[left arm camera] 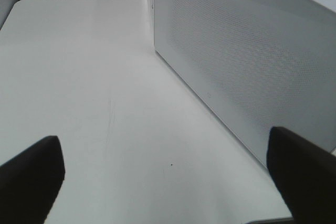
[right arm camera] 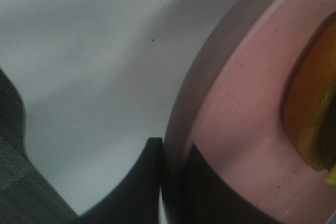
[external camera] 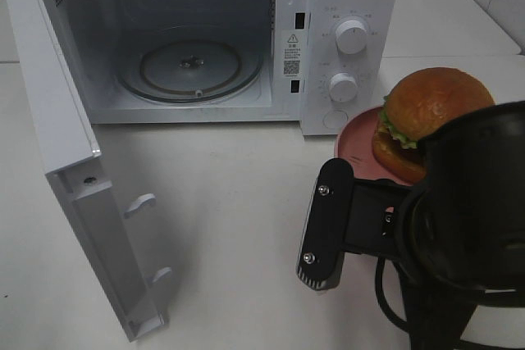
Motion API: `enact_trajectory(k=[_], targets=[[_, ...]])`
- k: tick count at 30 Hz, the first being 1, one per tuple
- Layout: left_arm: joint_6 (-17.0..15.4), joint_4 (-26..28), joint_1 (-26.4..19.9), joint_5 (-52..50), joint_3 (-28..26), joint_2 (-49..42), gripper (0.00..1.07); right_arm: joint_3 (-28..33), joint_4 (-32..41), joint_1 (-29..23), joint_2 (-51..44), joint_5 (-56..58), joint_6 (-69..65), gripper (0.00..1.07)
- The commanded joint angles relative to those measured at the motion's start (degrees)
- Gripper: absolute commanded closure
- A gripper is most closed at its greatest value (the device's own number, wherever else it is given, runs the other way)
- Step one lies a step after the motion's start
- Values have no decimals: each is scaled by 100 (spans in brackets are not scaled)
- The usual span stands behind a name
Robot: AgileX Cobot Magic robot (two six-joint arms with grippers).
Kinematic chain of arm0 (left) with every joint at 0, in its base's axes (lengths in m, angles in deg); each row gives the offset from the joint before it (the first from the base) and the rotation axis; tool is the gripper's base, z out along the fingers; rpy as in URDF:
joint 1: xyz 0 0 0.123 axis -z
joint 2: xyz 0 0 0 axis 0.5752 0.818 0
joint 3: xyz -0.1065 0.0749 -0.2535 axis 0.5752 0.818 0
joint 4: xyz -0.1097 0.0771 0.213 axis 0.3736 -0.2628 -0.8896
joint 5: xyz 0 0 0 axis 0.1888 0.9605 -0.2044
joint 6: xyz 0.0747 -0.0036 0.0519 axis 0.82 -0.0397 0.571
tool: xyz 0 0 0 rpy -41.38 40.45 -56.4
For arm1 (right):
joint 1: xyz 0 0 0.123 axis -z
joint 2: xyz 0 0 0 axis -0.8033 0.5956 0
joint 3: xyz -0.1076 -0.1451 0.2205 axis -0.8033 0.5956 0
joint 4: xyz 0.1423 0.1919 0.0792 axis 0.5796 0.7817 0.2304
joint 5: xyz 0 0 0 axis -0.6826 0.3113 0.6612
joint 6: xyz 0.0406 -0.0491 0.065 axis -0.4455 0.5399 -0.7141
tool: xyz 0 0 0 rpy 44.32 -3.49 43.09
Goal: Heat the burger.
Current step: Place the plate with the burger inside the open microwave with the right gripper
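The burger, with a glossy orange-brown bun and a green lettuce edge, sits on a round pink plate to the right of the microwave. My right arm reaches over the plate's near side and hides its own fingers in the high view. In the right wrist view my right gripper is shut on the plate's rim, and the burger's bun edge lies just beyond. My left gripper is open and empty over bare table, beside a white perforated panel. It does not show in the high view.
The white microwave stands at the back with its door swung wide open to the left. Its glass turntable is bare. Two knobs sit on the right panel. White table lies between the door and the plate.
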Motion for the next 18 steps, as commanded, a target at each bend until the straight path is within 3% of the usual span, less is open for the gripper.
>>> enact_trajectory(k=[1,6,18], targets=[[-29,11,34,-57,23,-132,7,23,-447,-23,-34,17,269,107],[-29,11,34,-57,23,-132,7,23,-814,-23,-34,-235,487,107],[-29,11,34,-57,23,-132,7,23,-825,-23,-34,-762,985,106]])
